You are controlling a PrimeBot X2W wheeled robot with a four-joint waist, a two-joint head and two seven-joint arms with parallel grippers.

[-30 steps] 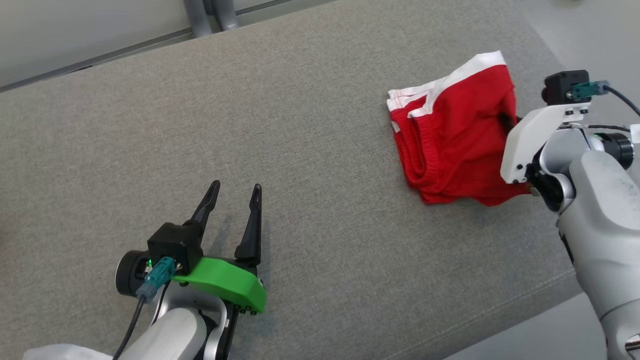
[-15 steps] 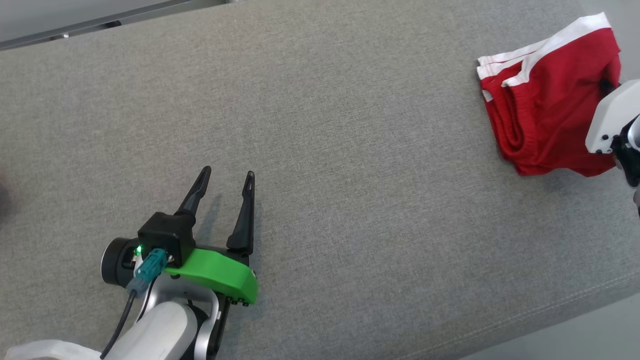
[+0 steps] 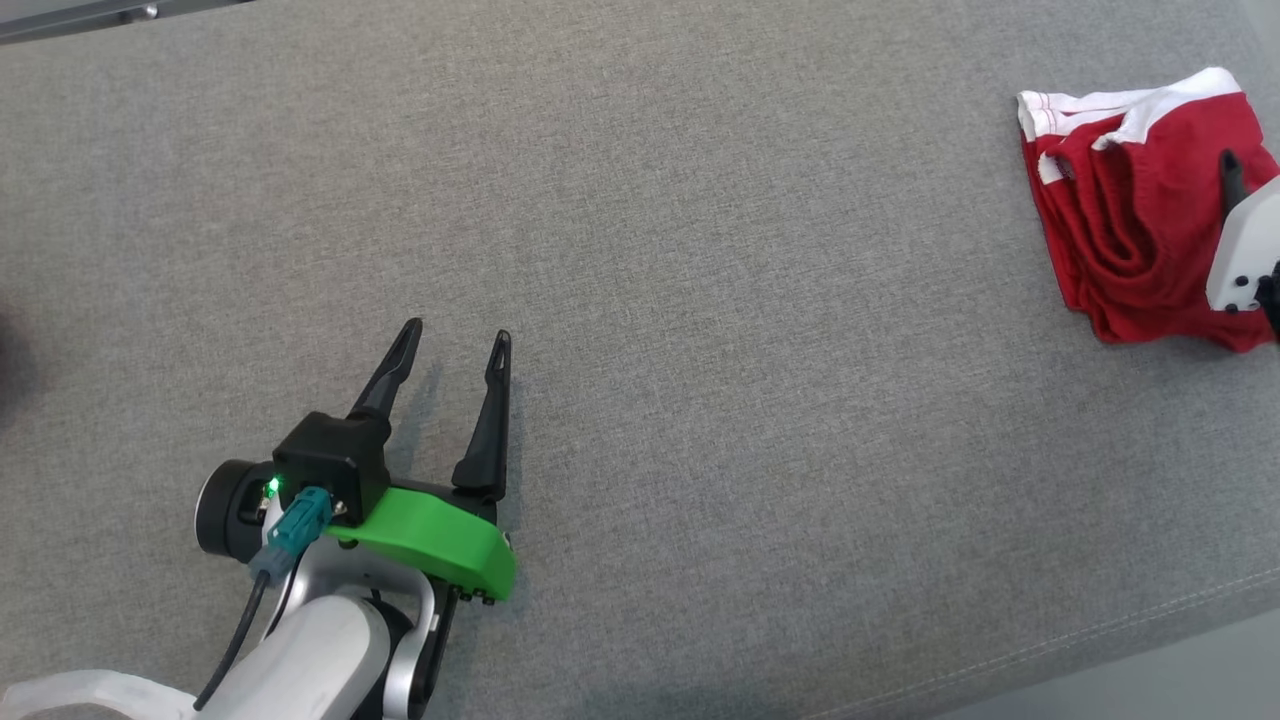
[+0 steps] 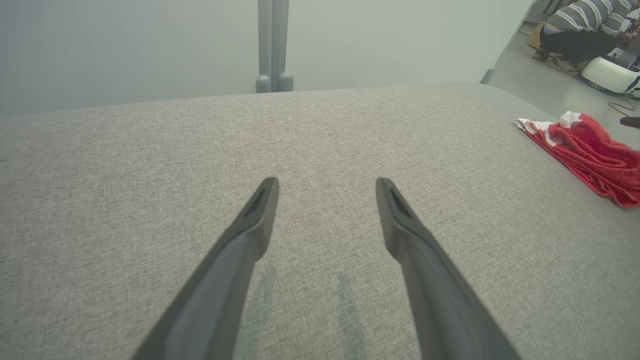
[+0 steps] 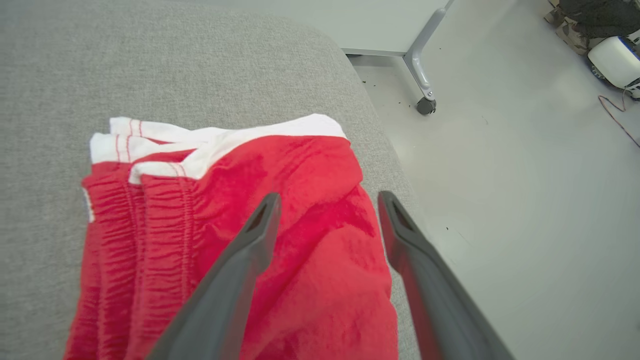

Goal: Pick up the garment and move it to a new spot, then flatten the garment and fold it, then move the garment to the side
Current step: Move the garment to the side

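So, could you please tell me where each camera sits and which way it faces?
Head view: on the head, looking down at the grey cushion; open left end effector lower left, right arm's white cover at the right edge.
Left wrist view: on the left wrist, looking along its spread fingers across the cushion toward a wall.
Right wrist view: on the right wrist, looking past the open right end effector at the red garment and floor.
Shared: all show the garment; both wrist views catch a crouching person.
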